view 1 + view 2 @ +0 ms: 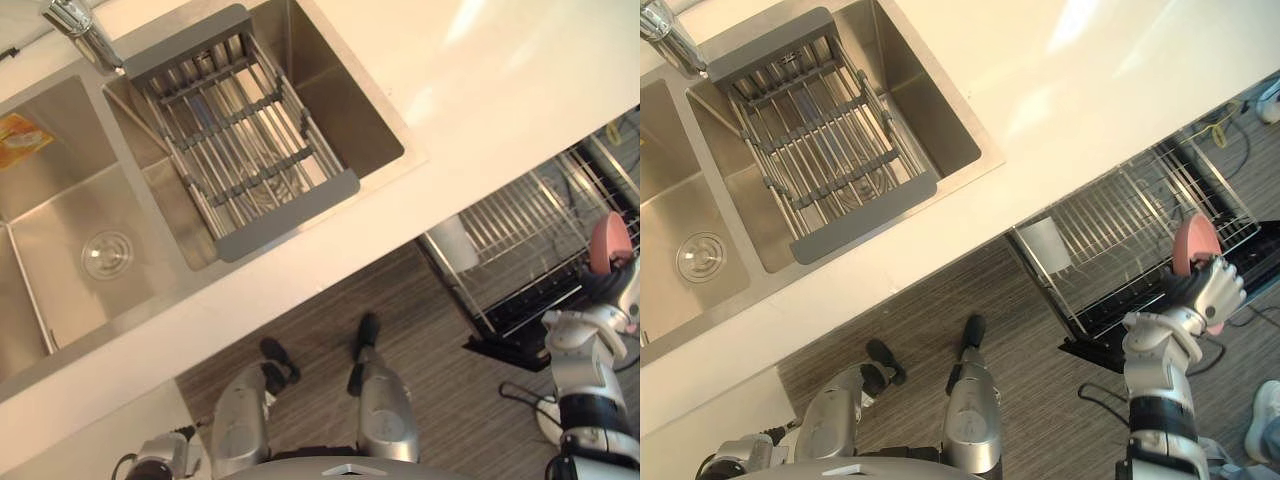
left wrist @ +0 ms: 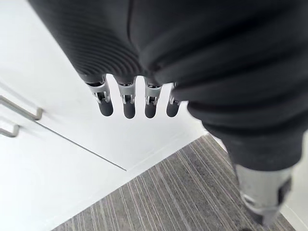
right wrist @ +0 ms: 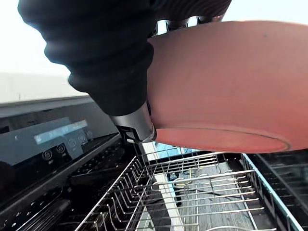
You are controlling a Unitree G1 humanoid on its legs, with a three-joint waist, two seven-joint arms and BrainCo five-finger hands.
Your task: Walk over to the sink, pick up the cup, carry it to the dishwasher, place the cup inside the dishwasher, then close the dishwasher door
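My right hand (image 1: 1206,291) is shut on a pink cup (image 1: 1194,241), holding it above the pulled-out wire rack (image 1: 1124,226) of the open dishwasher at the right. Close up, the pink cup (image 3: 226,82) sits on its side against the hand's dark cover, with the wire rack (image 3: 192,192) below it. The dishwasher door with its black control panel (image 3: 48,144) hangs open. My left hand (image 2: 126,102) hangs low beside a white cabinet front, its fingers straight and holding nothing.
A double steel sink (image 1: 60,200) with a grey drain rack (image 1: 240,140) and a faucet (image 1: 80,30) lies in the white counter (image 1: 450,100). A white cup-like thing (image 1: 1048,245) stands in the dishwasher rack. A person's shoe (image 1: 1262,415) shows at the lower right.
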